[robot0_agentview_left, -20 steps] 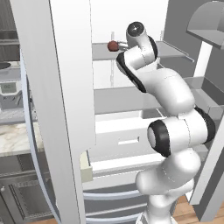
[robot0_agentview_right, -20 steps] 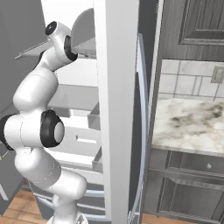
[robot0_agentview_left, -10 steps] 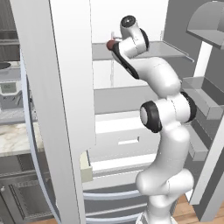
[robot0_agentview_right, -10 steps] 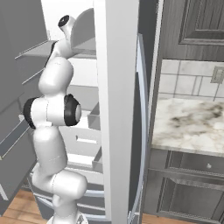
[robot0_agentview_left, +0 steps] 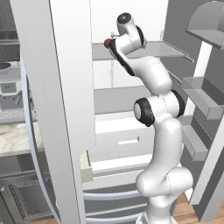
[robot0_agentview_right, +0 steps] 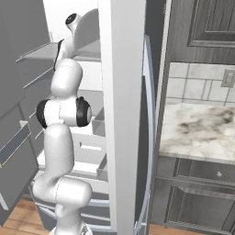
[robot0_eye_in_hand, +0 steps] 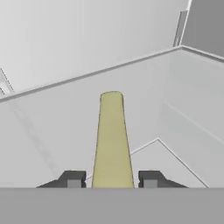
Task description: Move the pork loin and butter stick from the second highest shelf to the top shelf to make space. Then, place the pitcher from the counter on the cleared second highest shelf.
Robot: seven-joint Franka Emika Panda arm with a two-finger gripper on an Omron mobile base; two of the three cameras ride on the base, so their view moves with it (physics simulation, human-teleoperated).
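Butter stick (robot0_eye_in_hand: 112, 140), a pale yellow oblong block, is lying lengthwise between the two small dark finger tips (robot0_eye_in_hand: 72, 179) of the gripper (robot0_eye_in_hand: 112, 181), with a slight gap showing on each side, so the jaws are standing narrowly parted around it. It is resting on the flat pale grey top shelf (robot0_agentview_left: 153, 49), where the small reddish-brown pork loin (robot0_agentview_left: 107, 42) is sitting beside the white arm's hand.

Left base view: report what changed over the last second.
The arm straightened upward and its elbow rose, lifting the hand a little higher at the top shelf. In the hand view, the end effector straddles the butter stick with a gap at each fingertip, so the stick looks just released. The pork loin stayed on the top shelf, and the base and fridge doors did not move.
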